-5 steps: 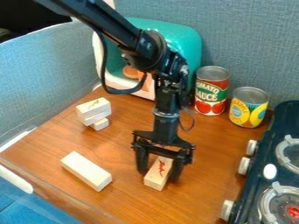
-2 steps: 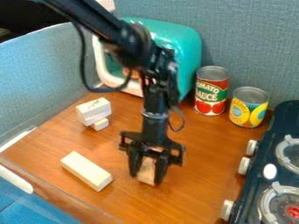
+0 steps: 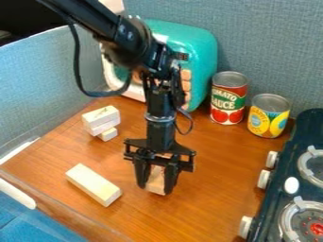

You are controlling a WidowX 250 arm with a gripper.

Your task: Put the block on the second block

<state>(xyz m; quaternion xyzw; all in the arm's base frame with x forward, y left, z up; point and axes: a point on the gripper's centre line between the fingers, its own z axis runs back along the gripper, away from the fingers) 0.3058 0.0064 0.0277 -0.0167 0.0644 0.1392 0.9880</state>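
Observation:
My gripper (image 3: 155, 186) hangs over the middle of the table, shut on a small wooden block (image 3: 156, 180), with one finger on each side of it. Whether the block touches the table I cannot tell. To its left a longer pale block (image 3: 93, 184) lies flat at a diagonal, apart from the gripper. Farther back on the left, several light blocks (image 3: 101, 119) are stacked in a small pile.
A teal toy oven (image 3: 200, 56) stands behind the arm. Right of it are a tomato sauce can (image 3: 228, 98) and a yellow can (image 3: 268, 116). A dark stove (image 3: 287, 182) with knobs lines the right edge. The wooden table (image 3: 214, 198) has a raised left border.
The gripper has moved left with the small block between its fingers, and the fingers have closed in on it. The long block and the pile have stayed in place.

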